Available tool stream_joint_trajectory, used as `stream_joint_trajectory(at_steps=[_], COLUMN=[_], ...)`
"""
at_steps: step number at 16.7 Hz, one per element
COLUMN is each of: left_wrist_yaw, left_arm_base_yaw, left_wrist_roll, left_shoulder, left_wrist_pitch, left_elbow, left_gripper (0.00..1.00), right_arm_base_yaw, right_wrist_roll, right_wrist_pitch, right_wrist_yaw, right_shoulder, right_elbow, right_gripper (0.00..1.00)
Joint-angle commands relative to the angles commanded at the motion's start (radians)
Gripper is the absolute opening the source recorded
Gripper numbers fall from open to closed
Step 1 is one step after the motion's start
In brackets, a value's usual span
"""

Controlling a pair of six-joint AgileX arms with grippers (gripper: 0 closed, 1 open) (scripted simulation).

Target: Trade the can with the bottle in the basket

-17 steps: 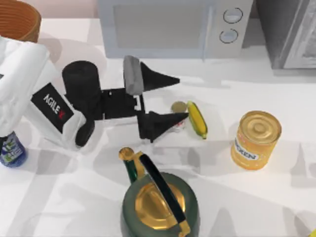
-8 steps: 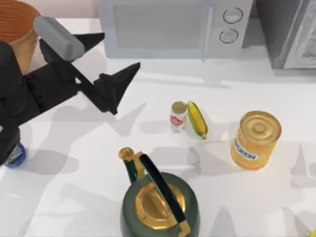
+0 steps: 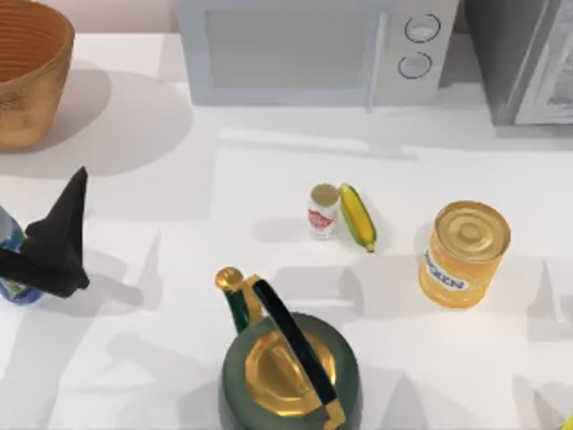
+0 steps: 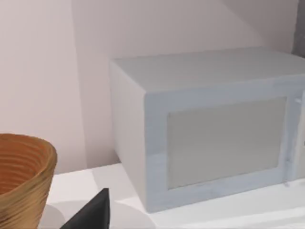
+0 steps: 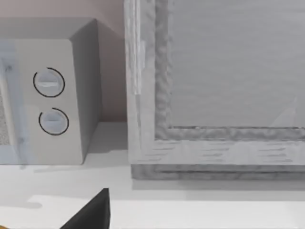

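The can (image 3: 322,211), small and white with a red label, stands upright mid-table, touching a banana on its right. The basket (image 3: 31,76) sits at the far left corner, its orange ribbed inside showing; its rim (image 4: 21,162) also appears in the left wrist view. The blue bottle (image 3: 16,291) stands on the table at the left edge, outside the basket and mostly hidden under my left gripper (image 3: 55,237). That gripper is open and holds nothing; one dark finger (image 4: 95,214) shows in the left wrist view. My right gripper (image 5: 93,212) is parked facing the back wall.
A green and gold kettle (image 3: 286,363) stands at the front centre. A large orange-yellow can (image 3: 464,253) is on the right. A microwave (image 3: 313,49) and a grey cabinet (image 3: 524,58) line the back edge.
My left arm has swung from beside the can back to the left edge, ending over the bottle. The can stayed where it was beside the banana.
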Motion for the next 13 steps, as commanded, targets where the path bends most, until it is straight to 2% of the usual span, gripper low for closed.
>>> stream_joint_trajectory(at_steps=[3,6,9,13], left_wrist_yaw=[-0.106,-0.177,-0.209,-0.212], left_arm_base_yaw=[0.058,0.105,0.131,0.133], left_wrist_roll=[-0.008,-0.014,-0.018,-0.018], left_shoulder=[-0.266,-0.44,-0.519,-0.525], left_wrist_pitch=[-0.164,-0.287,-0.351,-0.356], left_elbow=[-0.096,-0.157,-0.183,-0.185], left_gripper=[1.0,1.0,1.0,1.0], right_arm_base_yaw=[0.0,0.0,0.0,0.0], right_wrist_roll=[0.0,0.0,0.0,0.0], right_wrist_pitch=[0.0,0.0,0.0,0.0], right_wrist_yaw=[0.0,0.0,0.0,0.0], right_shoulder=[0.0,0.0,0.0,0.0], right_elbow=[0.0,0.0,0.0,0.0], right_gripper=[1.0,1.0,1.0,1.0])
